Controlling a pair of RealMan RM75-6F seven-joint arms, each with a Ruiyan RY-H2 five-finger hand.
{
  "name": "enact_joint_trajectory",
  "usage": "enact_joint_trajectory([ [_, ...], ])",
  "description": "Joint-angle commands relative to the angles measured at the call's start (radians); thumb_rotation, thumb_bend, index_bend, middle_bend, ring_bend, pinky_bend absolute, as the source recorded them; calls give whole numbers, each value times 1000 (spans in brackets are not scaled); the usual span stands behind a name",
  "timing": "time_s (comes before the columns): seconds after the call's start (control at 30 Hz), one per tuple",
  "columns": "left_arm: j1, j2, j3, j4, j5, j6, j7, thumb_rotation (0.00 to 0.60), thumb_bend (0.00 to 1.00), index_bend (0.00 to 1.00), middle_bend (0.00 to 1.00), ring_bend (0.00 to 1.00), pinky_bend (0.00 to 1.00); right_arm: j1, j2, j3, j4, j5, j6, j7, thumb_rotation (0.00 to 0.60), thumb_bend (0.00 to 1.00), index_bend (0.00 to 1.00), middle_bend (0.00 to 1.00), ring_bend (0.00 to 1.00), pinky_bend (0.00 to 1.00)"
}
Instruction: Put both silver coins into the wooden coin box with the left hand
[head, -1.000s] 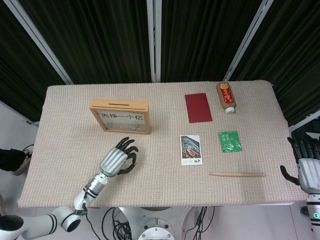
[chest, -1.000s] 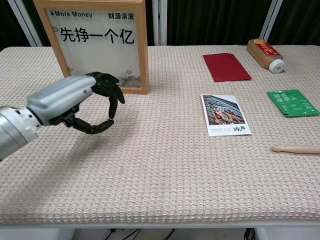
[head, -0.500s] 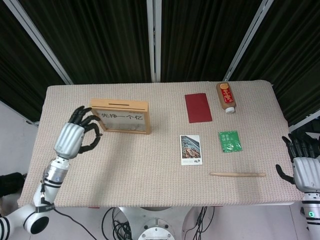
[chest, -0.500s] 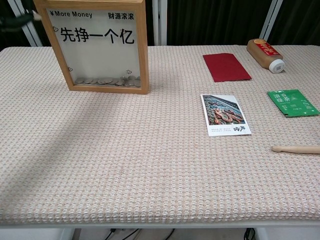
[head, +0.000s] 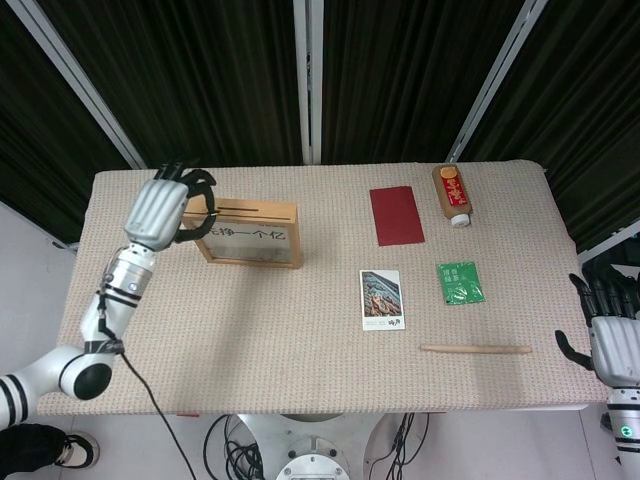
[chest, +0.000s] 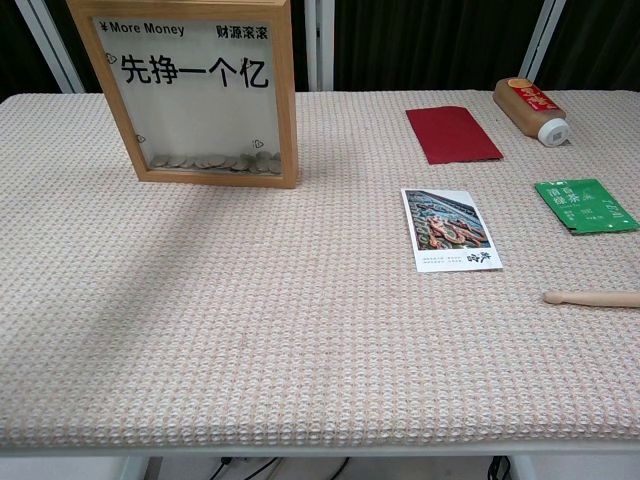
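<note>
The wooden coin box (head: 240, 232) stands upright at the back left of the table, its slot on top. The chest view shows the box's glass front (chest: 190, 95) and several coins (chest: 215, 162) lying inside at the bottom. My left hand (head: 170, 205) is raised at the box's top left corner. Its curled fingers (head: 202, 214) are pinched together close to the left end of the slot. The silver coin in the pinch is too small to make out. No loose coin shows on the table. My right hand (head: 613, 342) hangs open off the table's right edge.
A red envelope (head: 396, 214) and a brown bottle (head: 452, 194) lie at the back right. A picture card (head: 382, 299), a green packet (head: 460, 282) and a wooden stick (head: 476, 348) lie towards the front right. A woven mat covers the table.
My left hand rose from the table in front of the box, swung left and back, and now sits at the box's top left corner, out of the chest view. The right hand barely moved.
</note>
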Motion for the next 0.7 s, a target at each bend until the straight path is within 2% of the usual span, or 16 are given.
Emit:
enact_joint_trajectory([
  [0.03,-76,-32,-22,73,-83,-90,15,600,457,629,311,101,91,-3,3,1,2,4,2,2,600,276,0,0,0,0],
  [0.3,-138,-39,-10,133,-190,-202,-7,600,473,631,311,101,91,-3,11,7,14,15,-3,20,600,275,0,0,0,0],
  [0.7,-167,-45,21,155,-235,-224,-18,600,468,635,311,101,89,8,-1,8,27,18,-21,24,600,274,0,0,0,0],
])
